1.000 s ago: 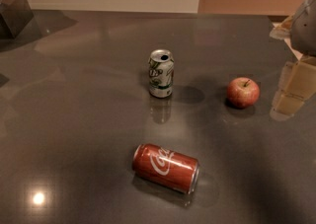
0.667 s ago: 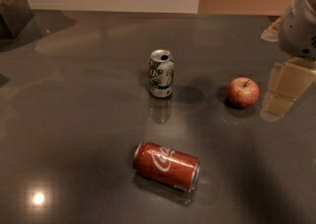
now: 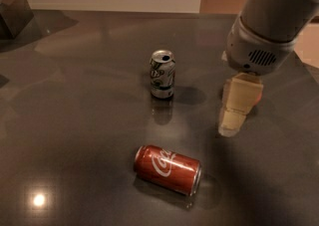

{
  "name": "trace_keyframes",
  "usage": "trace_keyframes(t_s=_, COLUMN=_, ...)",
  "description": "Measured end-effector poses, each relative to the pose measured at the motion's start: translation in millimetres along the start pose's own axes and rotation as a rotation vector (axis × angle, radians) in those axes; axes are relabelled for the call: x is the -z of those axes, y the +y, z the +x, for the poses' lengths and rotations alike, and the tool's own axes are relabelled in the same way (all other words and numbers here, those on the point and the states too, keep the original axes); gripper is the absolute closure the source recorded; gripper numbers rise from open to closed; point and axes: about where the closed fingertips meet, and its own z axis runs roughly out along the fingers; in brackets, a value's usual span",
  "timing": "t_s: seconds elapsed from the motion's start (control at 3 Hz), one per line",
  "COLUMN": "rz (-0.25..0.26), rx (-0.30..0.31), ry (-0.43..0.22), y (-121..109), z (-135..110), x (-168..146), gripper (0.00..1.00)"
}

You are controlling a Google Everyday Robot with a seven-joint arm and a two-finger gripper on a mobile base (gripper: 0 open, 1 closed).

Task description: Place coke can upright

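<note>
The coke can (image 3: 168, 169) is red with white script and lies on its side on the dark table (image 3: 75, 120), near the front centre, its silver end pointing right. My gripper (image 3: 231, 125) hangs from the big grey arm (image 3: 271, 21) at the right. It is above the table, to the upper right of the coke can and apart from it.
A white-and-green can (image 3: 162, 74) stands upright at the table's middle, left of the gripper. A red apple (image 3: 257, 96) is almost fully hidden behind the gripper. A dark block (image 3: 14, 15) sits at the far left corner. A pale wall runs along the back.
The arm has moved left and further into view, and the gripper now covers the apple. Both cans have not moved.
</note>
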Motion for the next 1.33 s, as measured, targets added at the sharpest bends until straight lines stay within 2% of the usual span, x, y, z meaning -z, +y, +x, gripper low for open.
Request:
trace_keyframes(t_s=0.33, rz=-0.071, rx=0.013, ry=-0.001, y=21, z=-30, x=-18, gripper=0.00)
trace_keyframes(t_s=0.67, rz=-0.095, rx=0.007, ry=0.015, y=44, z=-52, x=-30, gripper=0.00)
trace_keyframes(t_s=1.33, rz=-0.052, rx=-0.047, ry=0.091, y=83, z=-76, x=-56, gripper=0.00)
